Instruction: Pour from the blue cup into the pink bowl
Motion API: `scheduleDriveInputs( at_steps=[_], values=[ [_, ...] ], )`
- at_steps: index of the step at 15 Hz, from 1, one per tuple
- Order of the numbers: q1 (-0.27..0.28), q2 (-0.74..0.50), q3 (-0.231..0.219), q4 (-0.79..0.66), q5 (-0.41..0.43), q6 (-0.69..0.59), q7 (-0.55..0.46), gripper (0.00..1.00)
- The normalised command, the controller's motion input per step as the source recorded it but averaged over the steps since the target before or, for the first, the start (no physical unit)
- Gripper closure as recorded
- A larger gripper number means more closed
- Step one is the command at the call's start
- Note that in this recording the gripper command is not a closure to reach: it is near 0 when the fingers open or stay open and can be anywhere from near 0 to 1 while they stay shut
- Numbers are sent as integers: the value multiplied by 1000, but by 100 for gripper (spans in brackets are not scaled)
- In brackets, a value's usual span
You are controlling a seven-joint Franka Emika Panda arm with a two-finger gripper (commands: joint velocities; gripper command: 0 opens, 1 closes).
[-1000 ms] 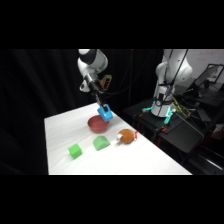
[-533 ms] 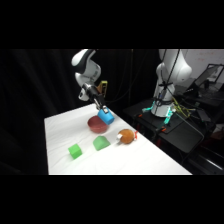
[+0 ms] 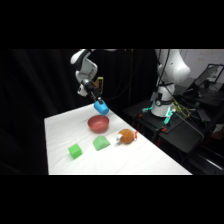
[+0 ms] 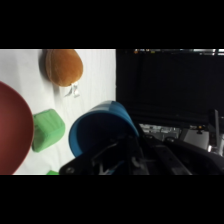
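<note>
End effector (image 3: 96, 98) is clamped on the blue cup (image 3: 101, 106), which I hold in the air, tilted, just above the far rim of the pink bowl (image 3: 98, 123) on the table (image 3: 60, 125). I judge the tilt aims its mouth at the bowl for pouring.

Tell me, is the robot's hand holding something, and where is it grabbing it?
Yes. The hand holds the blue cup in the air above the pink bowl. It seems to grip the cup at its rim, though the exact spot is hard to see.
</note>
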Motion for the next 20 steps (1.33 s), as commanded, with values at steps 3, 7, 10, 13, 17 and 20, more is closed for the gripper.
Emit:
scheduleDriveInputs(
  at_steps=[3, 7, 10, 13, 17, 20],
  values=[
    [91, -37, -13, 115, 94, -93, 26, 18],
    [369, -606, -106, -426, -125, 613, 279, 18],
    [443, -718, 8, -591, -257, 792, 438, 18],
    [401, -565, 136, -507, -421, 778, 521, 18],
    [327, -316, 235, -329, -562, 648, 589, 18],
    [215, -79, 206, -103, -539, 360, 529, 18]
  ],
)
